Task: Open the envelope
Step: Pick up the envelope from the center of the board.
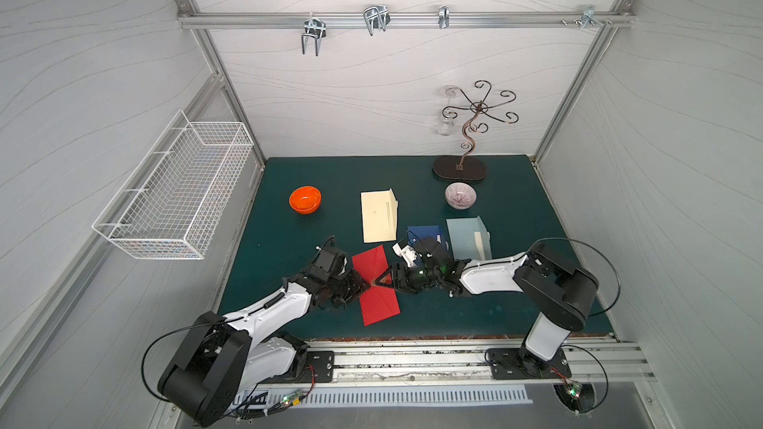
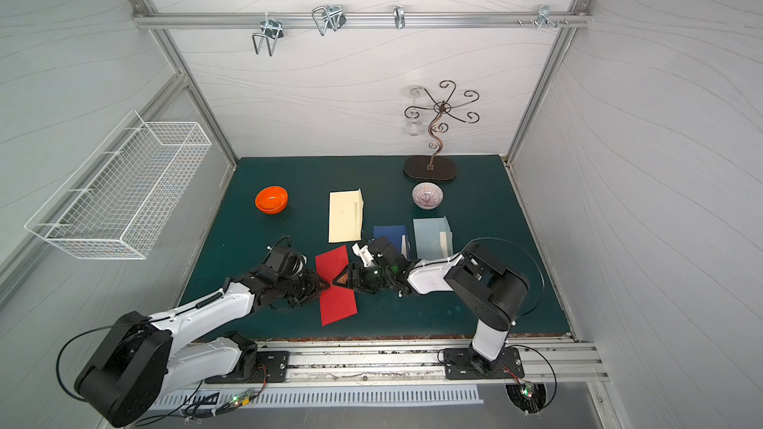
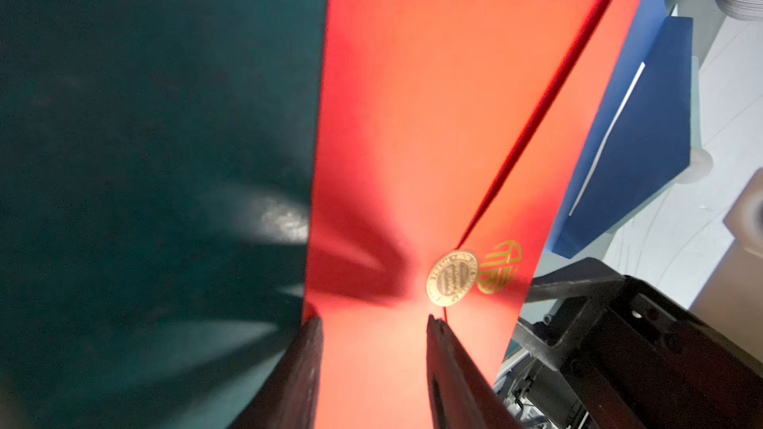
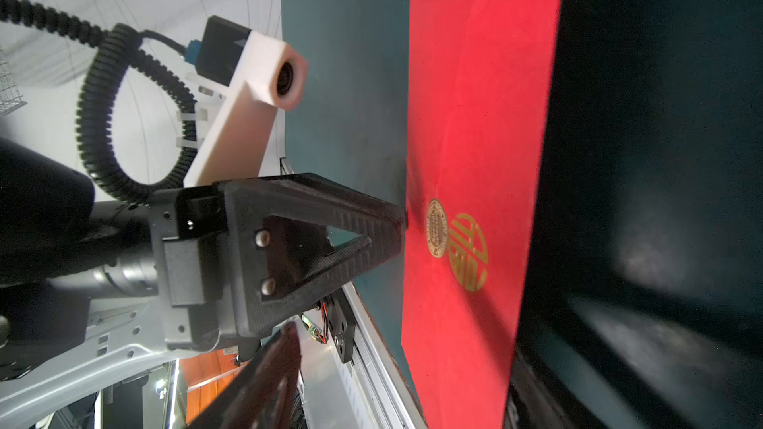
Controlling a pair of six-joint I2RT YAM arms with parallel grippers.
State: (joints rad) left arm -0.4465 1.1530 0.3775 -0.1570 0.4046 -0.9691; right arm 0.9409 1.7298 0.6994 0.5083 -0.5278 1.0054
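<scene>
Left tool (image 1: 365, 284), right tool (image 1: 382, 279), maybe at red envelope's (image 1: 377, 307) opposite edges; open mat (image 1: 454, 315).

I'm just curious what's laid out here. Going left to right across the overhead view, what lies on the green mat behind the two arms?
orange bowl → cream envelope → dark blue envelope → light blue envelope

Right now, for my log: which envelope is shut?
The red envelope: its flap lies flat under a gold seal; the cream, blue and pale-blue ones have flaps raised.
</scene>
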